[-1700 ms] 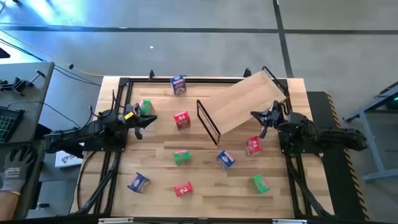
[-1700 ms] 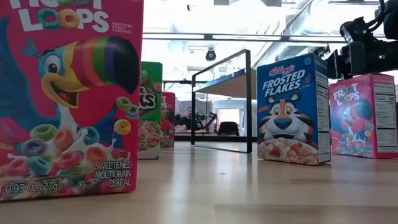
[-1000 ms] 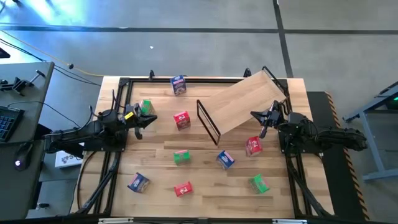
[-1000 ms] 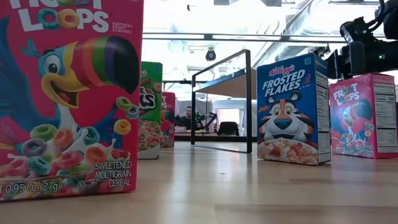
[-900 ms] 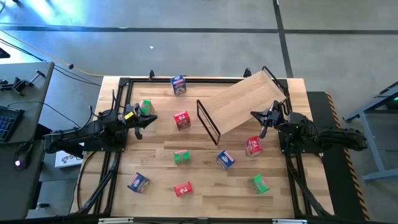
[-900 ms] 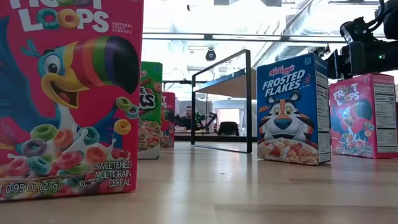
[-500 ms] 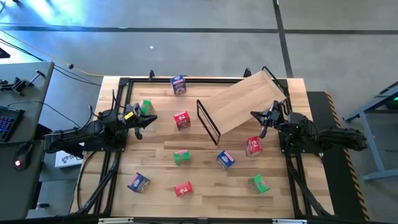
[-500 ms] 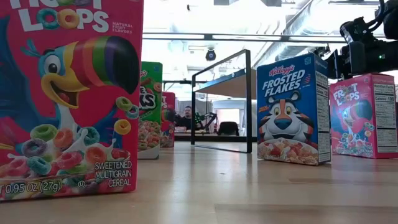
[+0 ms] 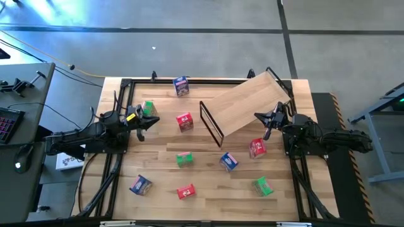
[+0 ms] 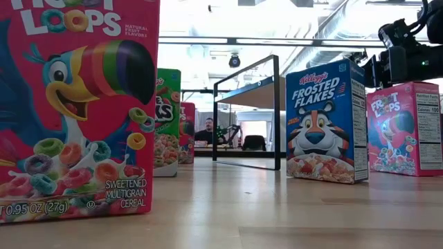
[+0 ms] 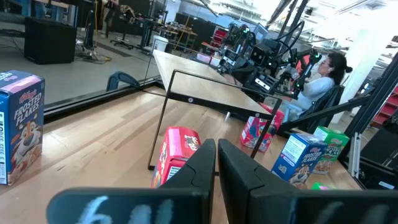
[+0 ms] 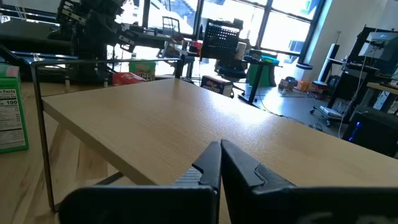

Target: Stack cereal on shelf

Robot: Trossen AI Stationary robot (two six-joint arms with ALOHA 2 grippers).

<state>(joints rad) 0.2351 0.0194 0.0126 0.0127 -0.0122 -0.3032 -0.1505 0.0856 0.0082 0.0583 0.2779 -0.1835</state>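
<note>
Start configuration. The cereal boxes stand scattered across the table [image 9: 158, 151], none yet on the shelf [image 9: 246, 104], which sits tilted at far centre-right. Left gripper [image 9: 140, 126], fingers closed and empty, waits beside a green box [image 9: 148, 108]; right gripper [image 9: 269, 124], likewise closed and empty, hovers at the shelf's right edge above a red box [image 9: 257, 148], probably the nearest pick.

The wooden tabletop [image 9: 158, 157] carries the tilted shelf [image 9: 246, 104] on its black wire frame at the far right. Scattered around it stand cereal boxes: red ones [image 9: 184, 121], [image 9: 257, 148], [image 9: 185, 192]; green ones [image 9: 148, 109], [image 9: 184, 159], [image 9: 263, 186]; blue ones [image 9: 181, 86], [image 9: 228, 161], [image 9: 139, 185].
</note>
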